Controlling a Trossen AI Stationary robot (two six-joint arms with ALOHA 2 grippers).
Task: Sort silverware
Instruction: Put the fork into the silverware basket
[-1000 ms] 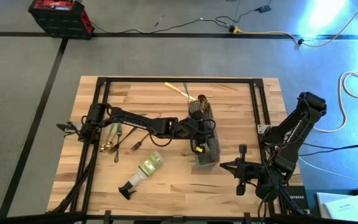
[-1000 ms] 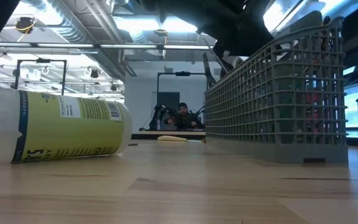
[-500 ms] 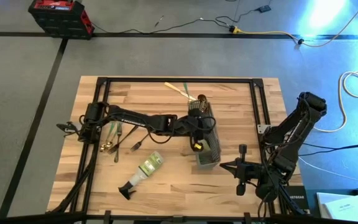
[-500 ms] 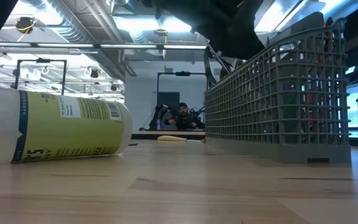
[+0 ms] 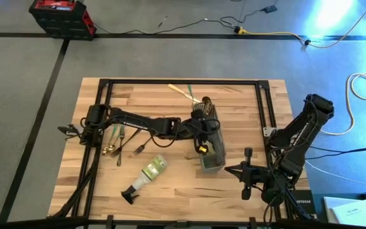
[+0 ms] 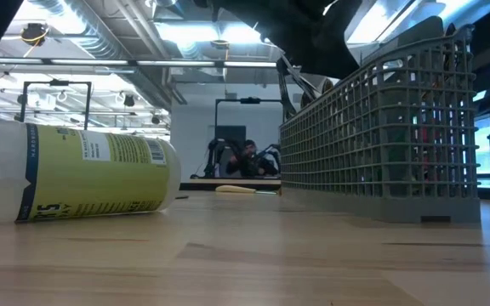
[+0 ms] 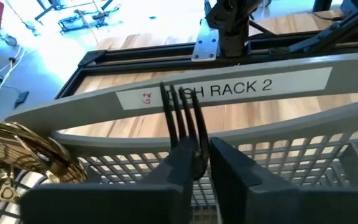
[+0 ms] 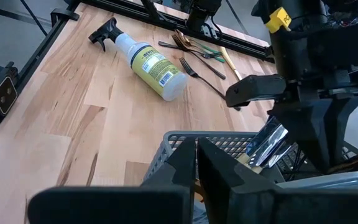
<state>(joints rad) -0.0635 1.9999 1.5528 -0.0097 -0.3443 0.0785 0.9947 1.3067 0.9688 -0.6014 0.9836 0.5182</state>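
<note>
A grey mesh caddy [image 5: 212, 145] [image 6: 381, 127] stands mid-table with gold spoons [image 5: 203, 102] [image 7: 17, 155] sticking out of its far end. My left gripper [image 5: 202, 149] [image 7: 202, 148] hangs over the caddy's middle, shut on a dark fork [image 7: 182, 115]. Loose silverware [image 5: 116, 140] [image 8: 194, 53] lies flat near the table's left side, and cream-handled pieces [image 5: 183, 91] lie by the far edge. My right gripper [image 5: 229, 170] [image 8: 197, 158] waits, shut, near the table's right near corner, facing the caddy. My left gripper pinches the dark fork at its neck [image 7: 194, 149], just below the tines, between the two fingers [image 7: 178, 165]. The fork lies along the fingers and its tines stick out past their tips. It is not lifted clear above the caddy's rim [image 7: 229, 90].
A clear spray bottle with a yellow-green label [image 5: 148, 173] [image 6: 75, 174] [image 8: 151, 62] lies on its side left of the caddy, toward the near edge. A black frame rail [image 5: 262, 105] borders the wooden table. Bare wood lies between the bottle and the caddy.
My left gripper has shifted slightly above the caddy with the fork in its hold. In the low view the caddy has moved a little toward the table's right.
</note>
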